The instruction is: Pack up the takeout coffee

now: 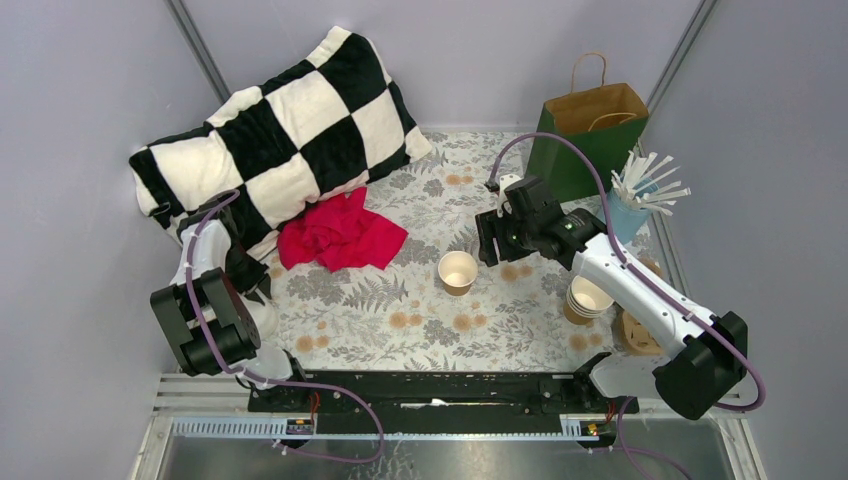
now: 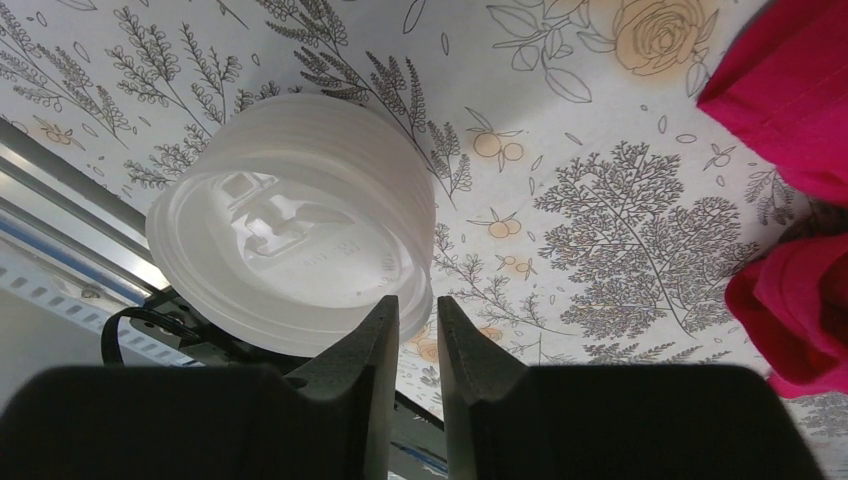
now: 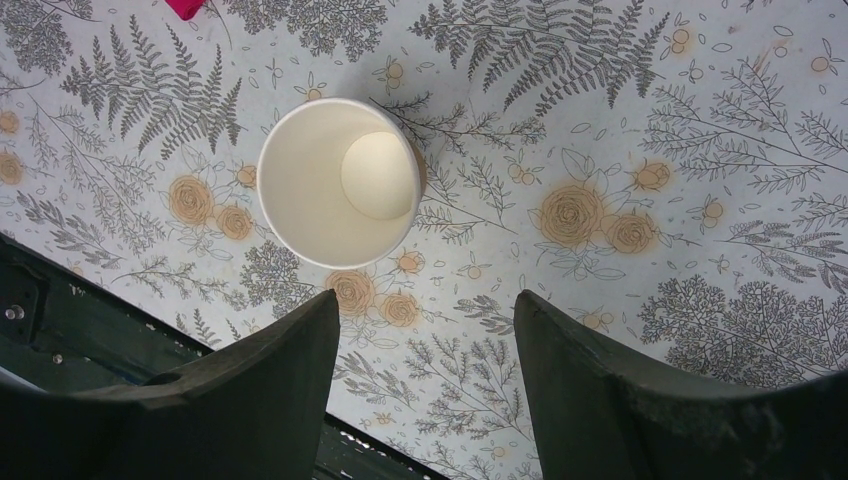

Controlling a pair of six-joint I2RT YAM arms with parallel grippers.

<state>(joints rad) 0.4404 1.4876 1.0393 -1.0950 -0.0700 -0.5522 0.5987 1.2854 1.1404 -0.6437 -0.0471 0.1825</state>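
The left arm [image 1: 205,300] is folded back close to its base. The left gripper [image 2: 417,318] is seen with its jaws drawn near together, a narrow gap left between. The right arm [image 1: 640,290] is stretched forward and inward; the right gripper [image 3: 425,312] is pointed downward, jaws spread wide.

Top cam looking down from above-behind, covering whole table [image 1: 430,320]. Wrist cams pointing down, close: left framing lid stack [image 2: 290,230], right framing open cup [image 3: 335,180], shared with top [image 1: 458,270].
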